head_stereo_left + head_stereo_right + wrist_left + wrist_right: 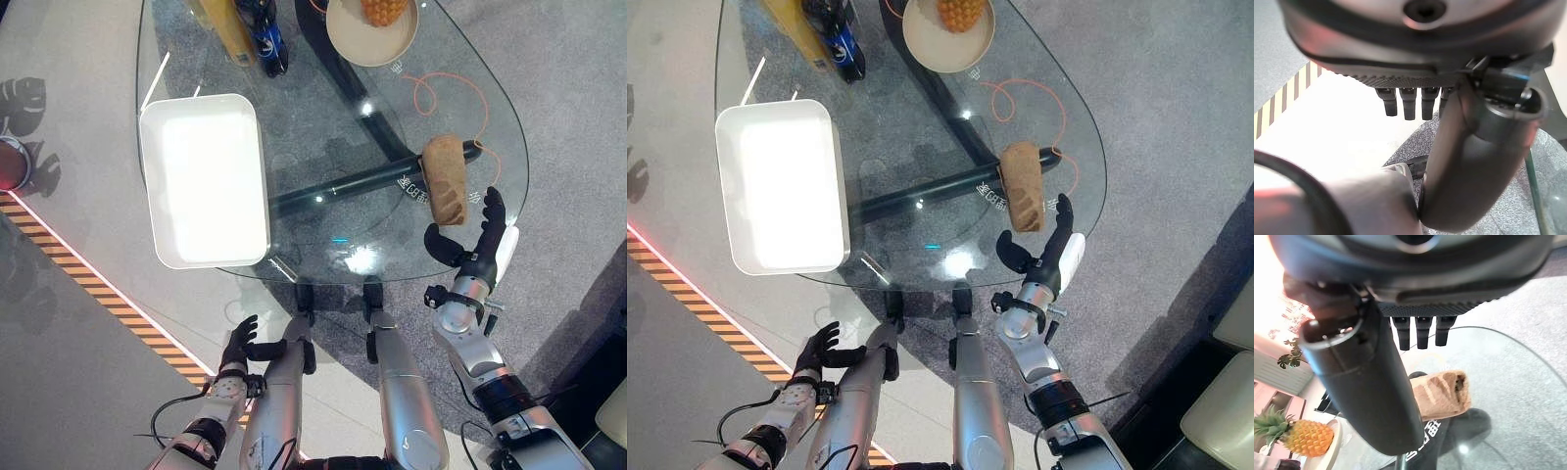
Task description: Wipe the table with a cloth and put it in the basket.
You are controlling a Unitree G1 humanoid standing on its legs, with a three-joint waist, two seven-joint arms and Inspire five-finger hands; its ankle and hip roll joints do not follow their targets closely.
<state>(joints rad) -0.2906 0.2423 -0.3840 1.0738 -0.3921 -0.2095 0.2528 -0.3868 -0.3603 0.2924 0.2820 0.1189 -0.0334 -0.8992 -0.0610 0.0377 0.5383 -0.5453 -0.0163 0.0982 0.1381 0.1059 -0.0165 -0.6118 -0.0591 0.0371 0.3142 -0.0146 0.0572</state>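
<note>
A rolled brown cloth lies on the glass table near its right edge, also seen as the cloth past my right hand's fingers. My right hand hovers open just in front of the cloth, thumb spread to the left, not touching it. A white rectangular basket sits on the table's left side. My left hand hangs open in front of the table's near edge, holding nothing.
At the table's far side stand a bowl holding a pineapple, a yellow bottle and a blue bottle. An orange line loops on the glass. A striped floor line runs at the left.
</note>
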